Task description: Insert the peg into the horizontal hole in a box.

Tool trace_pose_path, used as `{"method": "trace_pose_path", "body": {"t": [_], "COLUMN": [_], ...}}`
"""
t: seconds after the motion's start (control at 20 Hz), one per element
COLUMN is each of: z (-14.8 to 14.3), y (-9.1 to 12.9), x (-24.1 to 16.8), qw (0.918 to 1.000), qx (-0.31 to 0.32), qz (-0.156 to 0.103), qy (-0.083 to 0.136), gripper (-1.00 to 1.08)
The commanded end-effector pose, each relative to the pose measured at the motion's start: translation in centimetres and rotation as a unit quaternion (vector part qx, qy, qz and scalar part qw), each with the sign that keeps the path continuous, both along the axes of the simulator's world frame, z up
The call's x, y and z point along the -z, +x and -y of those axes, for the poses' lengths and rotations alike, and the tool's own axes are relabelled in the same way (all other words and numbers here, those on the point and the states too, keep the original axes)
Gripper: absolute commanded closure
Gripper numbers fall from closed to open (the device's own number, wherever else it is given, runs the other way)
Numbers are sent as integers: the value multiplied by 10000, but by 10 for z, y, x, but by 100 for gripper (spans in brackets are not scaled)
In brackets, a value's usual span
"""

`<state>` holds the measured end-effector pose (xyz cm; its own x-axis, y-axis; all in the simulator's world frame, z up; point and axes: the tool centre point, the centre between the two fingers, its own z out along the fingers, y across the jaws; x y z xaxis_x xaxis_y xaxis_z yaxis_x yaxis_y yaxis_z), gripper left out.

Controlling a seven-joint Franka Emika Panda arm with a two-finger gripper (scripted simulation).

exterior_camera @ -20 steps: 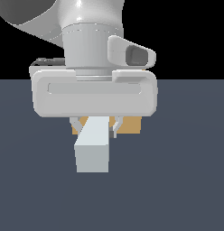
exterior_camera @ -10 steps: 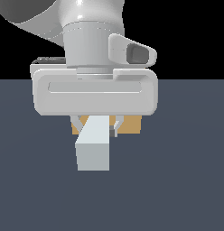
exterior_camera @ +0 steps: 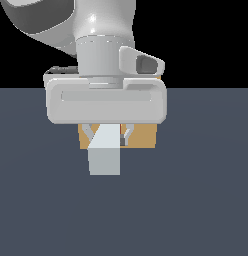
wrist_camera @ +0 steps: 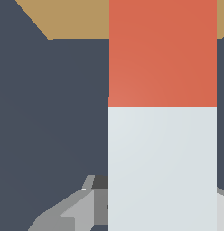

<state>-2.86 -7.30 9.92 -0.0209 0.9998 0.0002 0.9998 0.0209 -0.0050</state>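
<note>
Since the earlier frames, the gripper (exterior_camera: 105,134) and its load had moved away from the exterior camera, toward the box (exterior_camera: 141,136). Its fingers (exterior_camera: 125,135) were clenched on the peg (exterior_camera: 105,152), held off the dark floor (exterior_camera: 196,190) with the pale end toward the exterior camera. From the wrist, the red-orange end (wrist_camera: 162,54) reached over the box's (wrist_camera: 68,18) near edge; the hole was hidden

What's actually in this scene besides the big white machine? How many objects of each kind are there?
Pegs: 1, a pale bar with a red-orange end, the peg, held in the gripper.
Boxes: 1, the tan box behind it.
Total: 2 objects. The box's hole is not visible in either view.
</note>
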Motion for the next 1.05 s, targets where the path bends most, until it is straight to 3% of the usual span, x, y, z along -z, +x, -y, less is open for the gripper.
{"method": "trace_pose_path", "body": {"t": [0.0, 0.5, 1.0], "z": [-18, -95, -107], "y": [1, -1, 1], "x": [-2, -4, -4], "qw": [10000, 10000, 10000], "qx": [-9, -8, -8], "qz": [26, 40, 43], "qy": [-1, -2, -2], "gripper": [108, 108, 108]}}
